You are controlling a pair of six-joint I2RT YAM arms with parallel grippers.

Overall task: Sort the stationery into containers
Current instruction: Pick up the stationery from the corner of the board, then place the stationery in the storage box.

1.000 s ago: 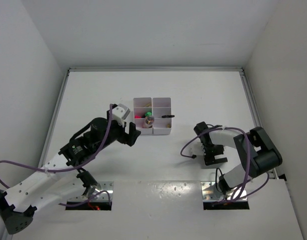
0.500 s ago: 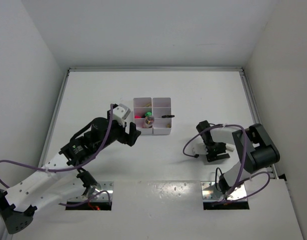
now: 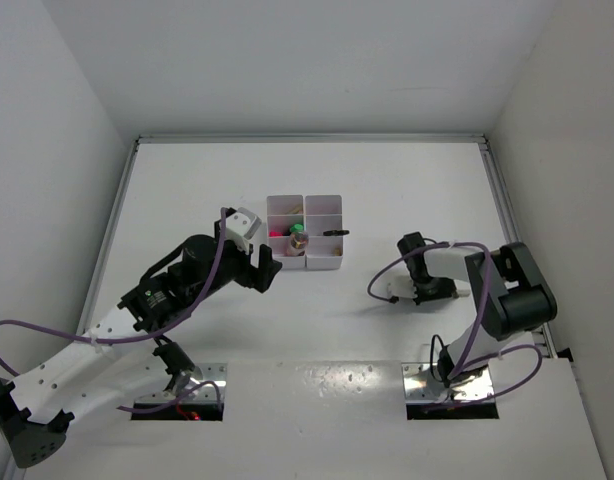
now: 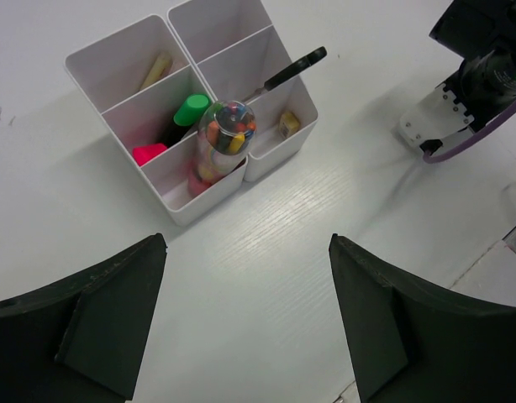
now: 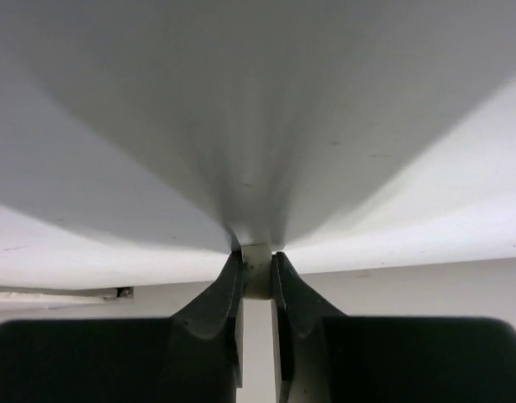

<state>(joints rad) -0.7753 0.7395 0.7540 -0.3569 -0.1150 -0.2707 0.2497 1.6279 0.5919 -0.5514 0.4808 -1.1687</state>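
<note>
The white compartment tray (image 3: 324, 205) stands mid-table, also seen in the left wrist view as the tray (image 4: 209, 25). It holds a green-ended highlighter (image 4: 189, 111), a pink-ended one (image 4: 148, 154), a clear capsule of coloured bits (image 4: 226, 134), a beige bit (image 4: 288, 123), a yellowish piece (image 4: 157, 70) and a black-handled tool (image 4: 295, 69). My left gripper (image 4: 248, 243) hovers open just near of the tray, nothing between its fingers. My right gripper (image 5: 256, 262) points down at the table, shut on a small cream eraser bit (image 5: 256, 273). From above that bit shows beside the right gripper's fingers.
White walls enclose the table on the left, back and right. A purple cable loops beside the right wrist (image 3: 379, 287). The right arm's white link (image 4: 430, 126) shows at the right of the left wrist view.
My right gripper has closed from wide open onto the cream bit and turned over it. The left arm and the tray have not moved.
</note>
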